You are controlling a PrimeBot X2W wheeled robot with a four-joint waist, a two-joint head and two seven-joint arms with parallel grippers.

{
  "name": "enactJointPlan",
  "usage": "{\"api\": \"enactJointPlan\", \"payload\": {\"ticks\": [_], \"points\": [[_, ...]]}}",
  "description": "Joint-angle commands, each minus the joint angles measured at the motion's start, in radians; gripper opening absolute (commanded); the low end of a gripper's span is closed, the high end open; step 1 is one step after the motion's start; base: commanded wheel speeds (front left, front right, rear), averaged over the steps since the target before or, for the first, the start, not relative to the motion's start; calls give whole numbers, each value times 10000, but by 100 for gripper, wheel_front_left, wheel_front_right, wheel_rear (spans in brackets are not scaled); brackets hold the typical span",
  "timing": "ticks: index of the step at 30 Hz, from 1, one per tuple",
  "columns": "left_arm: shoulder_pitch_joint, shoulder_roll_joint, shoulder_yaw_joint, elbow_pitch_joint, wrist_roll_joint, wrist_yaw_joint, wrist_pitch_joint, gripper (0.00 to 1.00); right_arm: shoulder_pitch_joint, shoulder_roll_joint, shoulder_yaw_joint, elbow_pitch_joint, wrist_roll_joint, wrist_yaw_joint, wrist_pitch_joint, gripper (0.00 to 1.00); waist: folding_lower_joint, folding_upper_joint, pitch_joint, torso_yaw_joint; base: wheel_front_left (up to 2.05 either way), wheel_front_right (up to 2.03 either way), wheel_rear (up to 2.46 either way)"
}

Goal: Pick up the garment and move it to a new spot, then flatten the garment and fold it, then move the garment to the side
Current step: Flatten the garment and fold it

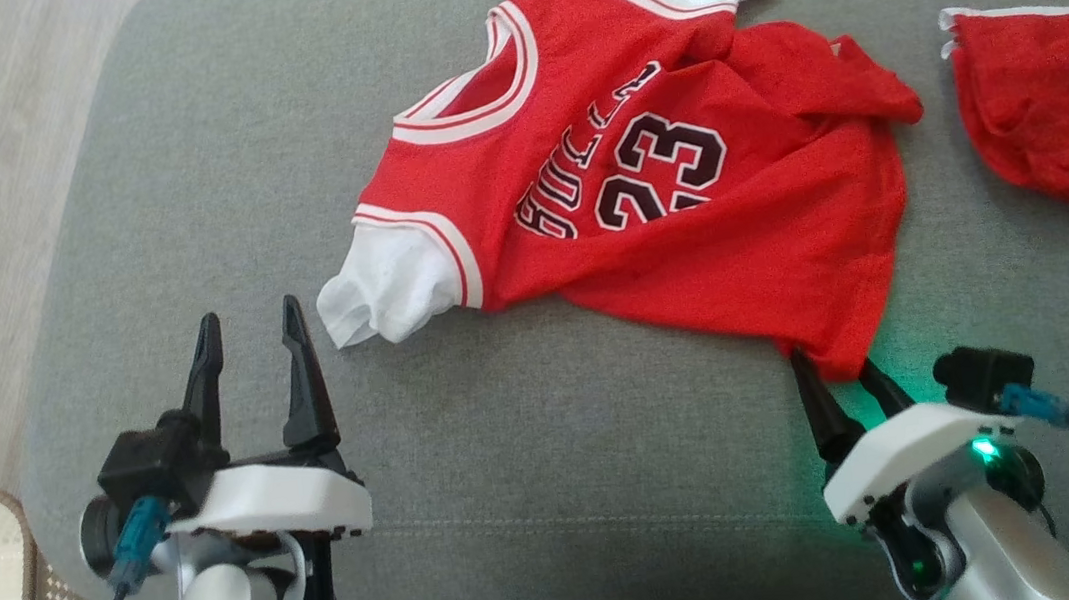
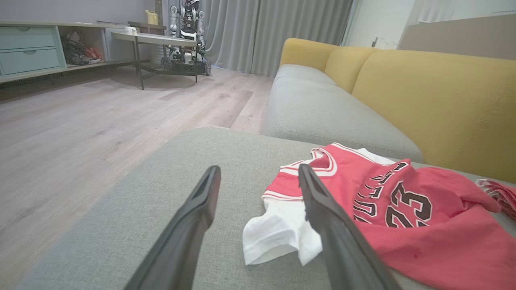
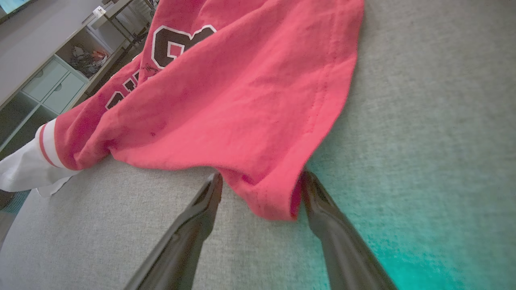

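1. right claw (image 3: 261,177): fingers apart, one on each side of the jersey's near hem corner (image 3: 266,201). The cloth lies between them and is not yet pinched. Judged to be set there to take the hem for a lift or a flattening pull.
2. left claw (image 1: 250,310): fingers apart, holding nothing, just beside the jersey's near white sleeve (image 1: 387,282). Probably waiting to take that end.
3. grey sofa seat cushion (image 1: 528,421): lies under the jersey and carries it.
4. red "23" jersey (image 1: 687,222): front up, roughly spread across the middle of the cushion, with its far side bunched over. It needs smoothing before any fold.
5. red shorts (image 1: 1057,120): crumpled and lying apart from the jersey, beyond its bunched side. Seemingly not part of this step.
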Motion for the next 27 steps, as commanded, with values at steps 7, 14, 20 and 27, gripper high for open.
{"api": "enactJointPlan", "payload": {"ticks": [7, 14, 20, 27], "points": [[-489, 72, 294, -299, -57, 95, -122, 100, -900, -186, 179, 428, -60, -2, -142, 0, 0, 0, 160, 164, 0, 0, 0], [-367, 72, 405, -217, 6, 102, -122, 100, -1101, -851, -292, 431, -563, -2, -413, 0, 0, 0, -112, -9, 0, 0, 0], [-354, 72, 276, -262, -89, 129, -122, 100, -1269, -1548, -986, 276, -1221, -2, -393, 0, 0, 0, -161, -122, 0, 0, 0], [-309, 72, 132, -222, -167, 158, -122, 100, -1119, -1529, -1330, 117, -1317, -2, 338, 80, 0, 0, -129, -116, 0, 0, 0]]}}
